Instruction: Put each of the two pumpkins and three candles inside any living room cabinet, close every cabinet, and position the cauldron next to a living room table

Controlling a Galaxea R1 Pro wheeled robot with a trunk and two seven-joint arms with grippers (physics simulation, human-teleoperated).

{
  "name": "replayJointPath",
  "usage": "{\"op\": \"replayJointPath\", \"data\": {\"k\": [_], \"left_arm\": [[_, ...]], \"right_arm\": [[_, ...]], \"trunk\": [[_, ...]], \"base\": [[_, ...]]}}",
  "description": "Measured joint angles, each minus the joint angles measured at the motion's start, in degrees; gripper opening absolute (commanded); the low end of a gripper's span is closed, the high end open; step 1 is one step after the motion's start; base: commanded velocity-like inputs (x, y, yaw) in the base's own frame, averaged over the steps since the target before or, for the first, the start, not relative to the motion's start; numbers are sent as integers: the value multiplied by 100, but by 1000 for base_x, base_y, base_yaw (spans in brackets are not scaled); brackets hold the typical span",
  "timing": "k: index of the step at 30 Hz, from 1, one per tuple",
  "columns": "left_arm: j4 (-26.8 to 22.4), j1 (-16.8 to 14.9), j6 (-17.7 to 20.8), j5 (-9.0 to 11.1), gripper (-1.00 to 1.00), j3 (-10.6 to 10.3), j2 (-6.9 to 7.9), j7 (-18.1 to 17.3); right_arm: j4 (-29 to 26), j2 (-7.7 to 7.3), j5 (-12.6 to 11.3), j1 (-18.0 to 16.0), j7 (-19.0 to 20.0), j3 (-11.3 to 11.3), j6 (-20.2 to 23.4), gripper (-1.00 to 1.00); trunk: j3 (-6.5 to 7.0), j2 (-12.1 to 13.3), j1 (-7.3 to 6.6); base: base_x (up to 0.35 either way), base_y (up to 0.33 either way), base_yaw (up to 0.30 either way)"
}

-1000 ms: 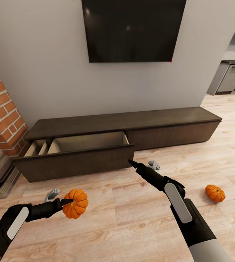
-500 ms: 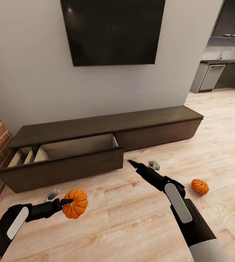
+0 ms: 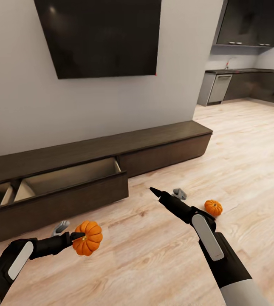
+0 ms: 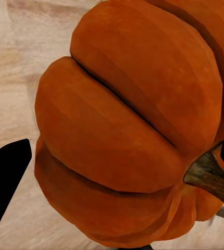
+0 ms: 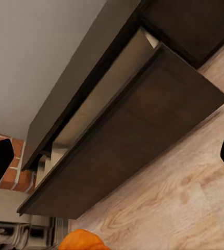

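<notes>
While the whole head view has swung rightward since a second ago, carrying the brick fireplace out of sight and bringing a dark kitchen into the far right, the arms keep their poses. The left claw (image 3: pixel 74 236) still pinches a round ribbed orange pumpkin (image 3: pixel 88 238) in front of the long dark brown wooden cabinet (image 3: pixel 98 168), whose pale-lined drawer (image 3: pixel 56 191) stands pulled out. The right claw (image 3: pixel 167 195) is spread, empty. A second small orange pumpkin (image 3: pixel 213 207) lies on the plank floor (image 3: pixel 247 161), right of the cabinet. No writing is legible.
</notes>
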Motion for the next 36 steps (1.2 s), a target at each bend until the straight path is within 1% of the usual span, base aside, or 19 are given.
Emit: {"op": "replayJointPath", "data": {"k": [1, 7, 24, 26, 28, 31, 34, 35, 36], "left_arm": [[-1, 0, 9, 25, -100, 0, 0, -1], [0, 0, 1, -5, -100, 0, -5, 0], [30, 0, -7, -8, -100, -1, 0, 21], [32, 0, -4, 9, -100, -3, -4, 145], [35, 0, -10, 1, -100, -8, -15, 463], [34, 0, -3, 39, -100, -4, -30, 812], [32, 1, -8, 73, -100, -2, -39, 1042], [33, 1, -21, 33, -100, -3, -39, 1082], [32, 1, -23, 62, -100, -1, -44, 1198]], "right_arm": [[9, 1, -1, 0, 0, 0, 0, 100], [32, 3, -3, 0, -1, 0, 0, 100], [30, 6, 6, 0, -7, 0, -8, 100], [37, 6, 6, 0, -12, -2, -9, 100], [41, 6, 6, 0, -15, -2, -9, 100], [43, 6, 6, 0, -11, -1, -9, 100], [44, 7, 6, -1, -8, 1, -9, 100], [45, 7, 7, -1, -9, 1, -9, 100], [45, 7, 7, -1, -10, 1, -9, 100]], "trunk": [[20, 40, -22], [140, 281, -154], [481, 963, -527], [518, 1043, -571], [555, 1123, -615], [609, 1243, -681], [663, 1364, -747], [681, 1404, -769], [699, 1444, -791]], "base": [[0, 0, -280], [0, 0, -280], [0, 0, -280], [0, 0, -280], [0, 0, -280], [0, 0, -237], [0, 0, -90], [0, 0, -30], [0, 0, -15]]}}
